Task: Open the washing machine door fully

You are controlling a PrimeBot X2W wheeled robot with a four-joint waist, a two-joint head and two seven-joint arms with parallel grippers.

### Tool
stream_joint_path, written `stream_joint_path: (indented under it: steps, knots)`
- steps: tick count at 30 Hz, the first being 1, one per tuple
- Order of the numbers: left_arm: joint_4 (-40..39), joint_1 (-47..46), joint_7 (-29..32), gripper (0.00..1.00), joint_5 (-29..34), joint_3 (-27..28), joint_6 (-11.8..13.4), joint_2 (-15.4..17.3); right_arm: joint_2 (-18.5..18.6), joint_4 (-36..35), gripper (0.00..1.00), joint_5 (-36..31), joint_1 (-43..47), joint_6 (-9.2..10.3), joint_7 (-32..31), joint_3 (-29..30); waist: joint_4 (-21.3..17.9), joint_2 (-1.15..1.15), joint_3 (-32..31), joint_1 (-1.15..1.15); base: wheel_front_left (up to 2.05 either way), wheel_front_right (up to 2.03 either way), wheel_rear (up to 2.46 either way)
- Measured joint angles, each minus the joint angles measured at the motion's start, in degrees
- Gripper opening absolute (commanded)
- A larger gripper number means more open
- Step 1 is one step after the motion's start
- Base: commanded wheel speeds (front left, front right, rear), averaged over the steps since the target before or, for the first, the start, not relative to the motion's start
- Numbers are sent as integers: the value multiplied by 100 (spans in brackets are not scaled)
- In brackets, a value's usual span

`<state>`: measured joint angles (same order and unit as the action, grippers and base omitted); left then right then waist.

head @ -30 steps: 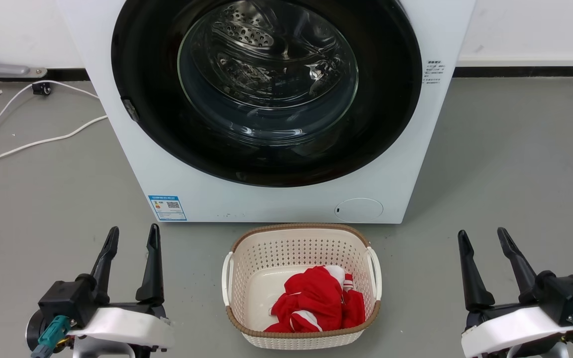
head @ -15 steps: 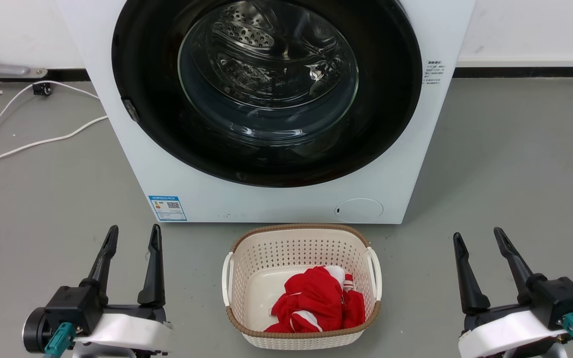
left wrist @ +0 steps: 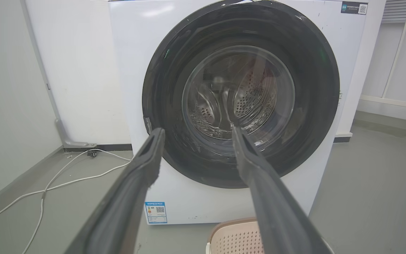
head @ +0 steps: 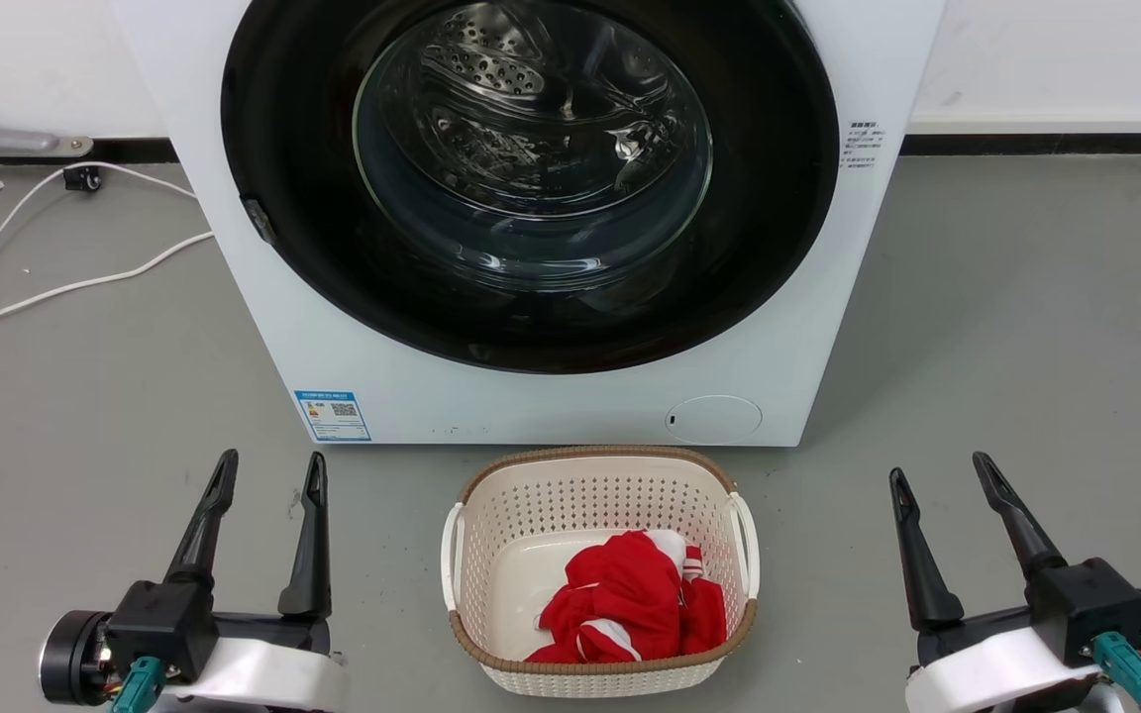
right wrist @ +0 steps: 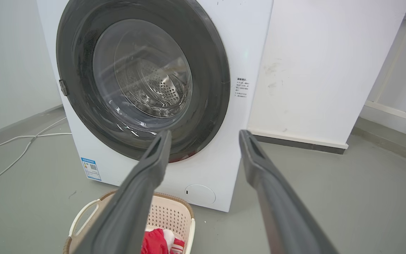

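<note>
Fingers spread and empty at the lower corners, left gripper (head: pixel 270 458) and right gripper (head: pixel 937 465) face the shut washing machine door (head: pixel 531 178), likely stiff and slick, best pulled by its left-edge tab (head: pixel 259 220).

Grey floor (head: pixel 1006 297) carries the white washing machine (head: pixel 551 401) by the back wall, a basket (head: pixel 595 458) just before it, a white cable (head: pixel 55 287) trailing left.

A cream perforated basket (head: pixel 590 500) with a brown rim stands on the grey floor (head: pixel 1026 327) between the left hand (head: pixel 270 460) and the right hand (head: pixel 938 467). It holds a crumpled red and white garment (head: pixel 630 594). Just ahead of the left hand is a blue label (head: pixel 333 414), and a white cable (head: pixel 65 287) trails farther out to its left. A small round white cover (head: pixel 714 419) sits ahead and inward of the right hand.
</note>
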<state>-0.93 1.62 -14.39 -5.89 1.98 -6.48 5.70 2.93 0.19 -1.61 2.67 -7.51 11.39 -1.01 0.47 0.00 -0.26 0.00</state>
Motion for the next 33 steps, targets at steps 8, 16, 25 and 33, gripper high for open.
stream_joint_path:
  steps: [8, 16, 25, 33]
  knots:
    - [-2, 24, -52, 100, 223, 53, -44, -57, 0, -1, 100, -197, 4, 0, 38, -22, -24, 0, -2, 0, 0, 0, 0]
    - [34, 24, -53, 100, 182, 92, -71, -99, 0, 35, 100, -145, 4, 0, 43, -13, -39, 0, -5, 0, 0, 0, 0]
    - [81, 25, -53, 100, 148, 104, -92, -121, 0, 78, 0, 31, 7, 0, 41, 4, -35, 0, -9, 0, 0, 0, 0]
    - [131, 46, -54, 100, 98, 119, -93, -135, 0, 82, 0, 435, 17, 0, 92, -11, -43, 0, -24, 0, 0, 0, 0]
